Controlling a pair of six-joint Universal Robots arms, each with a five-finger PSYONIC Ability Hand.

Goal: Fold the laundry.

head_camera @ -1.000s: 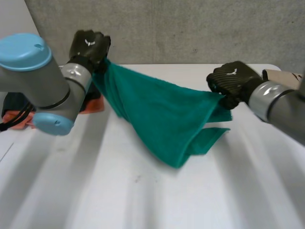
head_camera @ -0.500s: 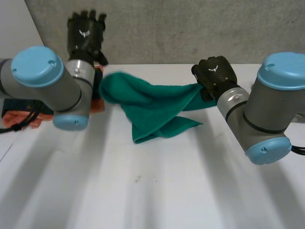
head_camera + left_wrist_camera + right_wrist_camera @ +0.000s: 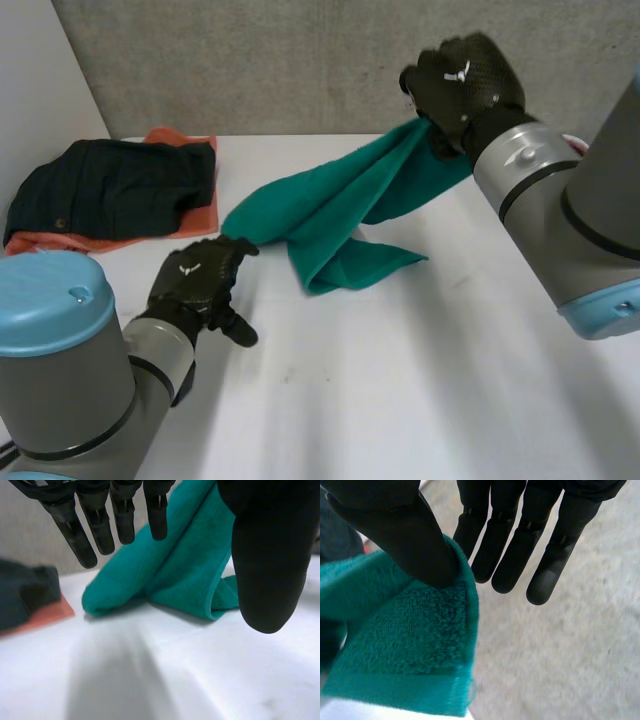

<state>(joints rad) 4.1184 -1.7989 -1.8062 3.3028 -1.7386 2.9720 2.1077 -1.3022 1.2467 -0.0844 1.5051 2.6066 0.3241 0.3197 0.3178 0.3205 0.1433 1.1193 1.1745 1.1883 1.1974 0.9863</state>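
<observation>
Green towel [image 3: 335,215] hangs in a slanted band. Its top corner is up at 1 o'clock, clamped in the right hand [image 3: 460,85]; the low end lies folded over itself on the white table [image 3: 400,400] near centre. In the right wrist view the thumb [image 3: 395,525] presses on the towel's hemmed edge, pinching it, with the other fingers straight past it. Left hand [image 3: 195,285] sits at 8 o'clock from the towel's low tip, just beside it, contact unclear; fingers relaxed and spread, nothing held. In the left wrist view the towel lies beyond the fingertips [image 3: 123,530]. At 10 o'clock on the table, a dark garment [image 3: 110,185] lies on an orange cloth [image 3: 180,138], apart from the towel. Grey concrete wall [image 3: 300,60] at 12.
</observation>
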